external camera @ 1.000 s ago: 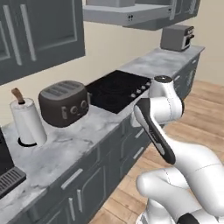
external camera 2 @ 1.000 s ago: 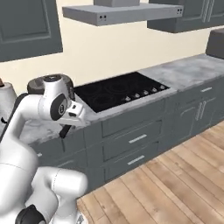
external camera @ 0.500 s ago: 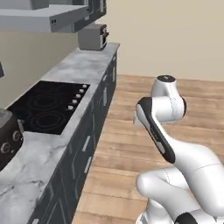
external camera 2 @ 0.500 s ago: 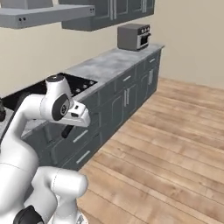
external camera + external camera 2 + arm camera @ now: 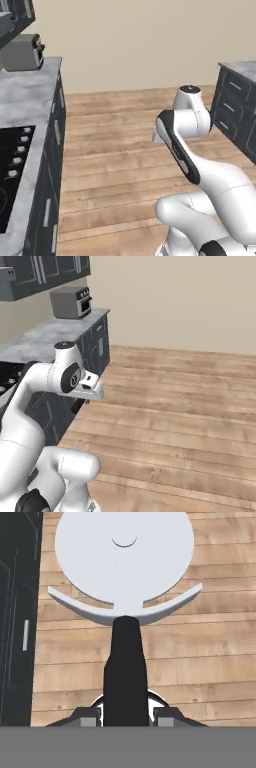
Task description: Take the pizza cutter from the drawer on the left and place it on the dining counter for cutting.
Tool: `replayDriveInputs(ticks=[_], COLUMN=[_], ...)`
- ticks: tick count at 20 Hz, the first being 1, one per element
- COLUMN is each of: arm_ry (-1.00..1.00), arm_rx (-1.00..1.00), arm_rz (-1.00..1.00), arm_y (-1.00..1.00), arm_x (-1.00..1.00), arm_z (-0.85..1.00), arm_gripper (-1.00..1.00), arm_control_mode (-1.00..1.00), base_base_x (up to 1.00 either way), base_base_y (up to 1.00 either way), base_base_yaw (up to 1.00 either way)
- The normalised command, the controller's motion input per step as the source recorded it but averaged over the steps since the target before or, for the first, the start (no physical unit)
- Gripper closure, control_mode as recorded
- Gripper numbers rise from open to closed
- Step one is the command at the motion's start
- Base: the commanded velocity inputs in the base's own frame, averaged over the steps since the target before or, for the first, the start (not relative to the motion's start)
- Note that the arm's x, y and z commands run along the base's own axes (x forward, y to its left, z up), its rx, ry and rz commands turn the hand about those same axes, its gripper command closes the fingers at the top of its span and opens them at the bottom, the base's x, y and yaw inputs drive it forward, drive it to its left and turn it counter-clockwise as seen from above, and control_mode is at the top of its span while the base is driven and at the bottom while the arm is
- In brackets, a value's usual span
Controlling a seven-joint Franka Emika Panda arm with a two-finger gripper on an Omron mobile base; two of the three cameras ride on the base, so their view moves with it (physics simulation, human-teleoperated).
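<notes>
My gripper (image 5: 125, 714) is shut on the pizza cutter (image 5: 125, 557). Its black handle stands between the two fingertips (image 5: 85, 717), and the silvery-white wheel blade points away over the wooden floor. In the right base view the gripper (image 5: 80, 405) hangs low beside the dark cabinet fronts, under the white wrist. At the right edge of the left base view stands a marble-topped block of dark grey cabinets, which looks like the dining counter (image 5: 241, 66). I cannot tell which of the dark fronts on the left is the drawer.
The marble worktop (image 5: 25, 100) with a black cooktop (image 5: 10, 170) runs along the left. A grey toaster oven (image 5: 71, 302) sits at its far end. Open wooden floor (image 5: 190, 406) stretches to a beige wall.
The whole picture has swung: the base has turned, so the worktop has slid to the left and the floor and dining counter have come into view. The gripper stays shut.
</notes>
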Motion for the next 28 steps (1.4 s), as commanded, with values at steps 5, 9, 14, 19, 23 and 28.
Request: replayDriveInputs(ticks=[5,9,14,19,23,28], arm_ry=[0.00,0.00,0.00,0.00,0.00,0.00], arm_rx=[0.00,0.00,0.00,0.00,0.00,0.00], arm_rz=[0.00,0.00,0.00,0.00,0.00,0.00], arm_y=[0.00,0.00,0.00,0.00,0.00,0.00], arm_x=[0.00,0.00,0.00,0.00,0.00,0.00], arm_z=[0.00,0.00,0.00,0.00,0.00,0.00], arm_gripper=[1.00,1.00,1.00,1.00,1.00,1.00], arm_control_mode=[1.00,1.00,1.00,1.00,1.00,1.00], base_base_x=[0.22,0.00,0.04,0.37,0.56,0.56], base_base_y=[-0.23,-0.08,0.10,0.58,0.93,1.00], base_base_yaw=[-0.76,-0.89,-0.93,-0.83,-0.66,-0.59])
